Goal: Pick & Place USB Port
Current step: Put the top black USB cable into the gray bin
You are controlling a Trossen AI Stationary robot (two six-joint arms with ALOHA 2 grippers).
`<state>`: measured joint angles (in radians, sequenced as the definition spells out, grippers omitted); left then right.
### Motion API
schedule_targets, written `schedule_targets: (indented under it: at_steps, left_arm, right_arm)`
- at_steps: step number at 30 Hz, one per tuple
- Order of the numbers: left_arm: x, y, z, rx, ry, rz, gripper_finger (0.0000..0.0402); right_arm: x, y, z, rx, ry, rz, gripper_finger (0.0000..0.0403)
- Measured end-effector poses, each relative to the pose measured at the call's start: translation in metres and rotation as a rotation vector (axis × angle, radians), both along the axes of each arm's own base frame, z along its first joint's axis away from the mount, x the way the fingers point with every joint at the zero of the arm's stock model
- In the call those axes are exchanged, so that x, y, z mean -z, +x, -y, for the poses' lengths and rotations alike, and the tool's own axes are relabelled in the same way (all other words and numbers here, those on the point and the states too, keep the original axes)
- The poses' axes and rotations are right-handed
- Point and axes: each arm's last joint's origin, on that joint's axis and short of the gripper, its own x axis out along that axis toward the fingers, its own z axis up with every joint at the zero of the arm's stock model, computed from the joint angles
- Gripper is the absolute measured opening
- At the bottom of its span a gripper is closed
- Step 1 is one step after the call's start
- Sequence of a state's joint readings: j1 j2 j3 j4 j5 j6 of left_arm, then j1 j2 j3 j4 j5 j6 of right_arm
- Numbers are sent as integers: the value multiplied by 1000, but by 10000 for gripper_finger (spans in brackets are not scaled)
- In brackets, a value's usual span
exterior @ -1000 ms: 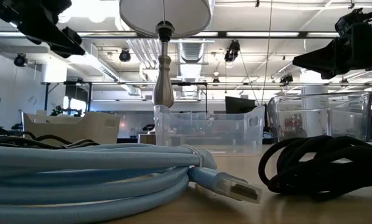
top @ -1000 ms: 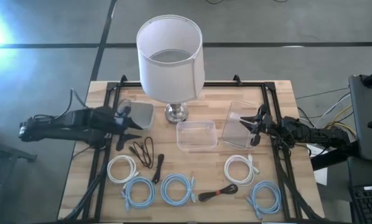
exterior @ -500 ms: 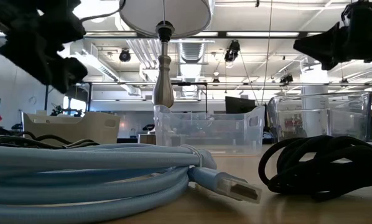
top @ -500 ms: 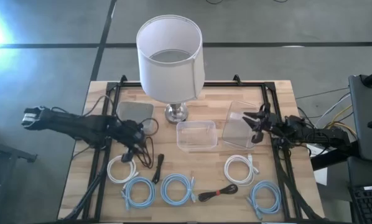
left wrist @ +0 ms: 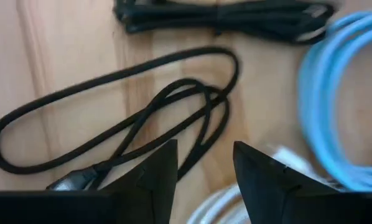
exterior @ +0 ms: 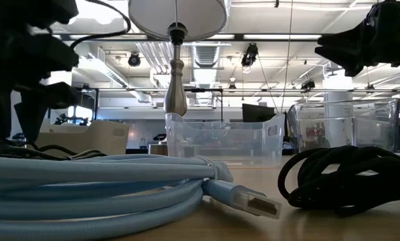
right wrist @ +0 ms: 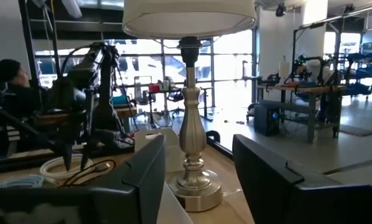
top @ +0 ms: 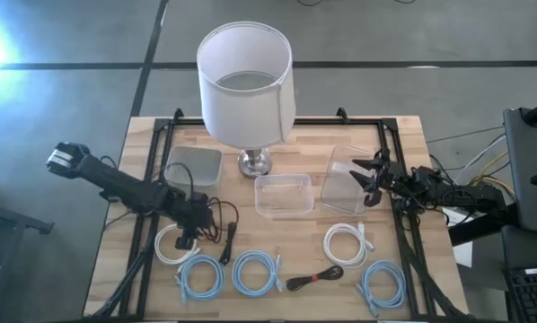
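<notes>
A thin black USB cable [left wrist: 117, 115] lies in loose loops on the wooden table [top: 403, 135], its plug [left wrist: 71, 180] close to my left fingers. My left gripper [left wrist: 204, 155] hangs open just above it, pointing down, left of the table's middle [top: 188, 229]; whether it touches the cable I cannot tell. My right gripper [top: 359, 181] stands open and holds nothing above the right clear bin [top: 345, 193], its fingers toward the lamp [right wrist: 189, 99].
A second clear bin [top: 284, 195] and a grey box [top: 194, 166] flank the lamp base. Along the near side lie white coils [top: 174, 244] [top: 345, 242], blue coils [top: 255, 272] [top: 382, 285] and black bundled cables [top: 315, 278] [left wrist: 223, 15]. A black frame [top: 390, 130] rims the table.
My left gripper has swung from beside the grey box toward the table's near edge and middle, tipped to point down, and come down over the thin black cable. My right gripper has opened while staying above the right clear bin.
</notes>
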<state>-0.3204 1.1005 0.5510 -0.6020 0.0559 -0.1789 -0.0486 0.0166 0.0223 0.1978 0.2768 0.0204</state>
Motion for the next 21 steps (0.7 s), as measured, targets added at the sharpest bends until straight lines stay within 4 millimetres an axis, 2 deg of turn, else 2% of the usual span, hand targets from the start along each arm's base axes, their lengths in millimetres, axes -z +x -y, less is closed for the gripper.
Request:
schedule_targets:
  at_steps: [15, 18, 21]
  left_arm:
    - [35, 21, 8, 12, 69, -109, 154]
    - [39, 21, 8, 14, 72, -133, 131]
    - [40, 21, 8, 13, 74, -137, 88]
  right_arm:
    - [0, 0, 0, -1, 21, 8, 183]
    - [0, 0, 0, -1, 21, 7, 181]
    - [0, 0, 0, 0, 21, 7, 178]
